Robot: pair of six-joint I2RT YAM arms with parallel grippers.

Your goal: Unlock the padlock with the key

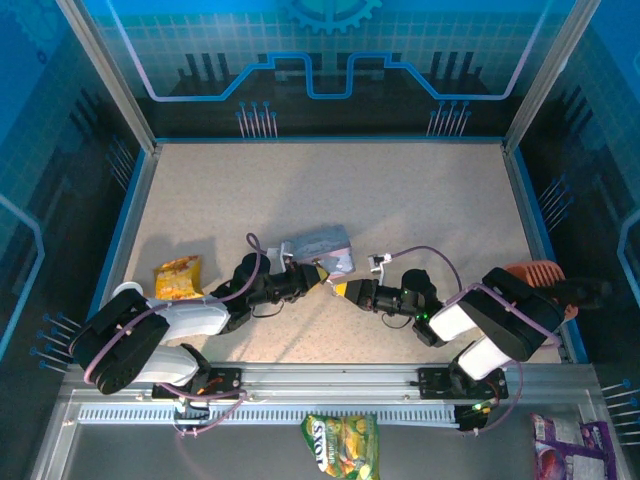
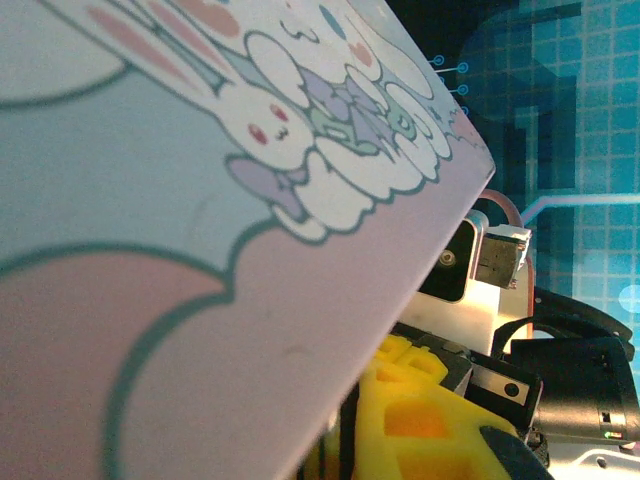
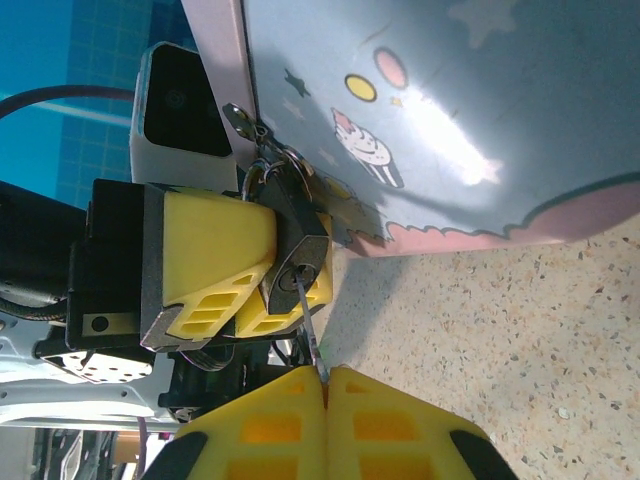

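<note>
The small dark padlock (image 3: 300,255) is pinched between the yellow fingers (image 3: 210,250) of my left gripper (image 1: 318,272), keyhole facing my right gripper. Its thin shackle (image 3: 262,178) runs up to the edge of the pale blue cartoon tin (image 3: 450,120). My right gripper (image 3: 323,378) is shut on the key (image 3: 308,322), and the thin blade's tip sits in the keyhole. In the top view both grippers meet nose to nose just in front of the tin (image 1: 322,243). In the left wrist view the tin (image 2: 200,250) hides most of my left gripper (image 2: 350,440).
An orange snack bag (image 1: 178,277) lies at the left by the left arm. An orange basket (image 1: 535,272) lies at the right wall. A green-yellow bag (image 1: 342,445) and a purple pack (image 1: 565,445) lie in front of the arm bases. Blue walls enclose the speckled table (image 1: 400,190).
</note>
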